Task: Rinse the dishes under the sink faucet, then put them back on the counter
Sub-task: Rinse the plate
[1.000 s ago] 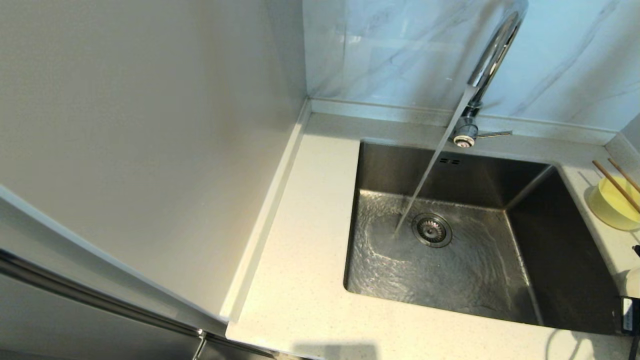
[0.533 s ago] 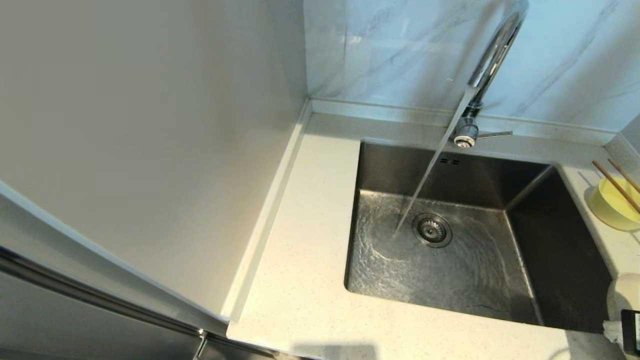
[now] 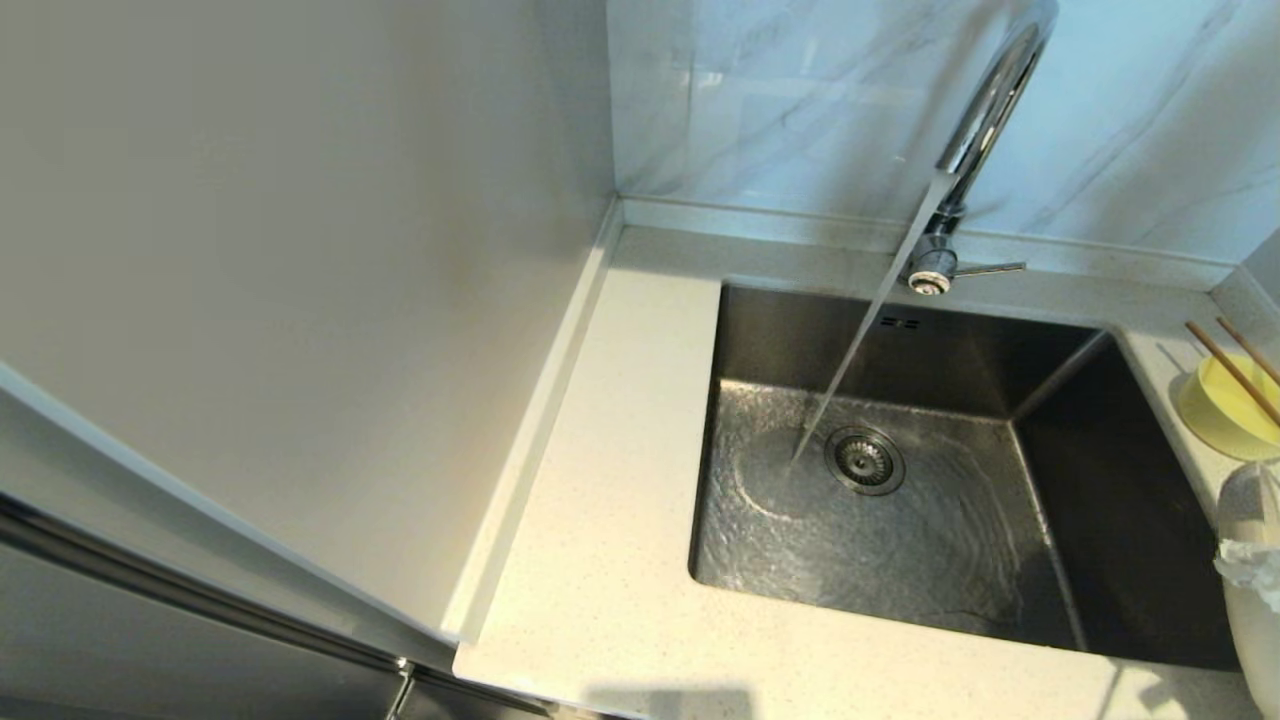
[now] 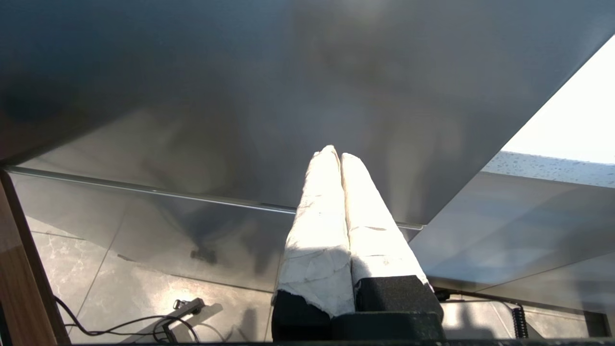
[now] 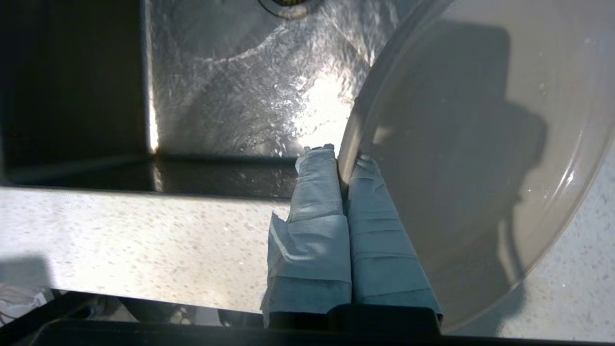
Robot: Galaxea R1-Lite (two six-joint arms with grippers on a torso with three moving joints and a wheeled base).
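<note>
left gripper (image 4: 336,158) idling off the counter, fingers pressed together on nothing | faucet (image 3: 985,110) at 12 o'clock of sink (image 3: 900,590), pouring beside the drain for rinsing | bowl (image 3: 1225,410) with chopsticks (image 3: 1235,370) waiting at 3 o'clock | right gripper (image 5: 342,161) at 4 o'clock, pinching plate (image 5: 461,154) by its rim, likely carrying it streamward

bright, uneven light; glare on wet sink (image 3: 900,540) floor | gripper shadow across plate (image 5: 480,144)
</note>
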